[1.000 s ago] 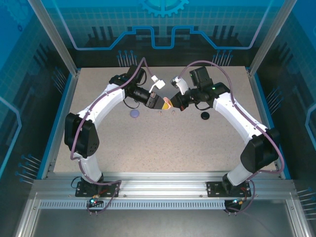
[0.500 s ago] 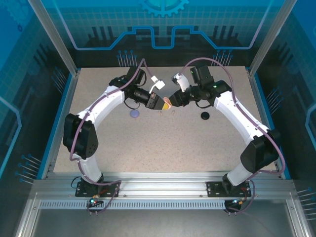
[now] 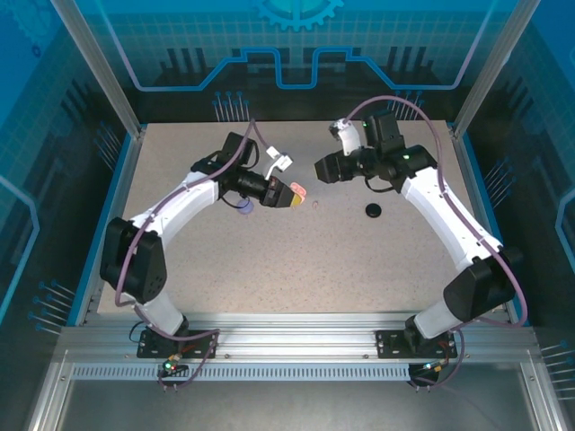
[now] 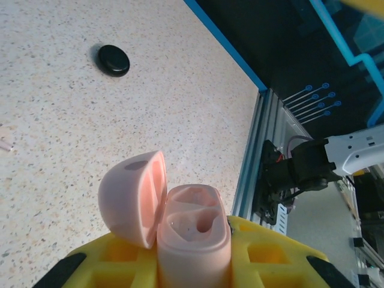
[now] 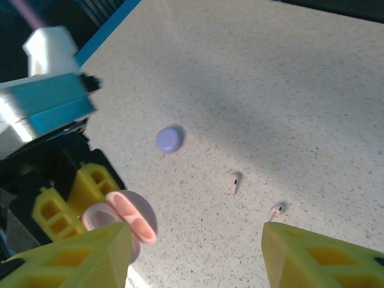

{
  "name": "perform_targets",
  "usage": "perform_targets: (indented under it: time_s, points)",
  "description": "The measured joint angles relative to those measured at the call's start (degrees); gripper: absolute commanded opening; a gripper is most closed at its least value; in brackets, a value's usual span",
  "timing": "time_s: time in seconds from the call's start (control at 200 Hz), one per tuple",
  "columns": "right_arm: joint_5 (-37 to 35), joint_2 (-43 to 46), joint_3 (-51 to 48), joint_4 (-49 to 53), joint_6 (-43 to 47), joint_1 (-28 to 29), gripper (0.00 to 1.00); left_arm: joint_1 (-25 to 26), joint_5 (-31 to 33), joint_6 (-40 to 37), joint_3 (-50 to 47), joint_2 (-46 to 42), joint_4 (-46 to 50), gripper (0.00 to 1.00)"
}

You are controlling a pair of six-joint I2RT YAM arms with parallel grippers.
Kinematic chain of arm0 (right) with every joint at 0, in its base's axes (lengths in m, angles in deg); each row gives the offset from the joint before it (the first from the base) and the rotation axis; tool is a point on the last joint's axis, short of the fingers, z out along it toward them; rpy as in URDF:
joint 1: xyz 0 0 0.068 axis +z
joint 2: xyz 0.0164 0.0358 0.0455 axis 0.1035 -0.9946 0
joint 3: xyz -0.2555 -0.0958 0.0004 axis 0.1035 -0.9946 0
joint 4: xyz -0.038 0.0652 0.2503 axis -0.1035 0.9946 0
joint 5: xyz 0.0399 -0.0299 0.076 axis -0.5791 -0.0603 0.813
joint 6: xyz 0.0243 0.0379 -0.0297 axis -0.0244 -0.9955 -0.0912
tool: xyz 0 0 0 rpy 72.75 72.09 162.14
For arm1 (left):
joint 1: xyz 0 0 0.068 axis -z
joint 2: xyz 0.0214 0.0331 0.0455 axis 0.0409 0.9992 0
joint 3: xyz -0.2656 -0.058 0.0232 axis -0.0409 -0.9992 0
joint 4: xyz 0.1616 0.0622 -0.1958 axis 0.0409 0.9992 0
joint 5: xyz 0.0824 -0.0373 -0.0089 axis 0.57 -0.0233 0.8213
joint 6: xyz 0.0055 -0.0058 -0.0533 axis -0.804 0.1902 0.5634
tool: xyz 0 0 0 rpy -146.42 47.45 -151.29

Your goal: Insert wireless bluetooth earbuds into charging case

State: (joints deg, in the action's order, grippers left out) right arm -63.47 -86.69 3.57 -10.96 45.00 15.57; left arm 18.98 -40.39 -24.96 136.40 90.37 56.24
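Above the speckled table (image 3: pixel 359 269), the left gripper (image 3: pixel 286 195) clamped a pink case (image 4: pixel 193 240), its lid swung open. The right gripper (image 5: pixel 195 240) hung with fingers spread, grasping nothing. Below it, a pink earbud (image 5: pixel 234 182) and a second earbud (image 5: pixel 275 210) lay loose on the table, near the case.
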Motion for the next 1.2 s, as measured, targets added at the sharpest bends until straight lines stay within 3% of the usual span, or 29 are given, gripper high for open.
perform_targets:
  time_s: [0.285, 0.555, 0.865, 1.201]
  points:
    - [-4.46, 1.33, -10.56, -1.99, -8.66, -1.31, 0.61, -0.07, 13.09, 8.72, -22.69, -13.7, -25.35, 0.0]
    - [-8.22, -7.58, -10.34, -2.71, -14.6, 1.18, 0.61, -0.04, 30.84, 11.96, -33.53, -22.25, -44.28, 0.0]
    - [-11.5, -24.28, 4.7, 0.94, -12.76, 8.26, 0.58, 0.13, 42.58, 11.85, -36.11, -27.98, -54.66, 0.0]
    - [-17.4, -41.16, 22.88, 8.13, -10.12, 12.63, 0.52, 0.48, 44.68, 9.86, -35.39, -29.64, -58.75, 0.0]
